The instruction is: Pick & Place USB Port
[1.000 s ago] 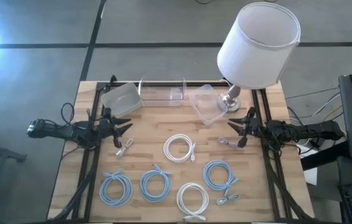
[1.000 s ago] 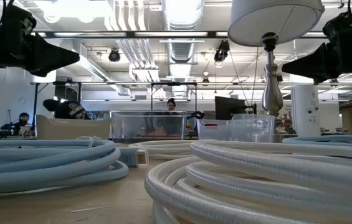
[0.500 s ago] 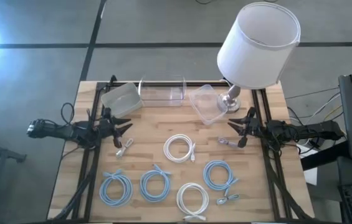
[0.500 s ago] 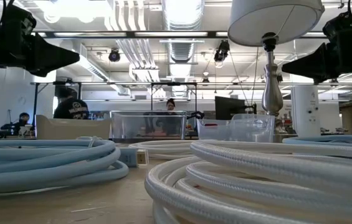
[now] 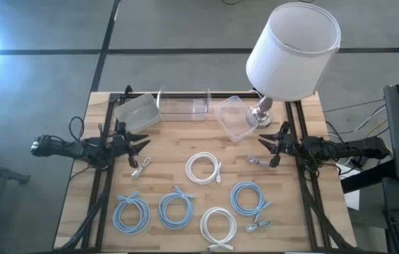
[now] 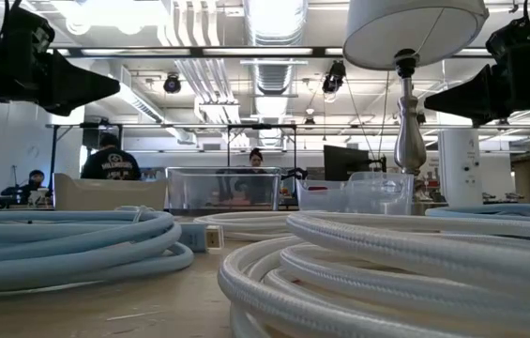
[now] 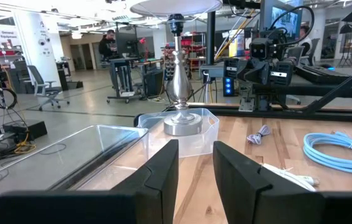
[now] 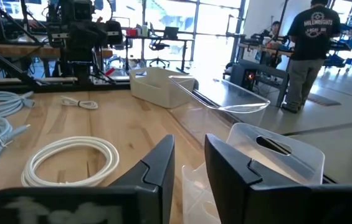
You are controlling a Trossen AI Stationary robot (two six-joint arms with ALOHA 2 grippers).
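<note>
A small silver USB adapter (image 5: 257,226) with a short cord lies near the front right of the tabletop (image 5: 298,212). Two more lie farther back, one (image 5: 140,167) by the left gripper (image 5: 140,145), one (image 5: 257,161) by the right gripper (image 5: 268,146). Both jaws stand slightly apart, empty.

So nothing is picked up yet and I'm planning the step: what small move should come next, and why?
Probably lower the right gripper onto the small grey cable bundle lying just beside it. Its fingers stand slightly apart with nothing between them, and the clear tilted bin is close by. The left gripper hovers empty too.
</note>
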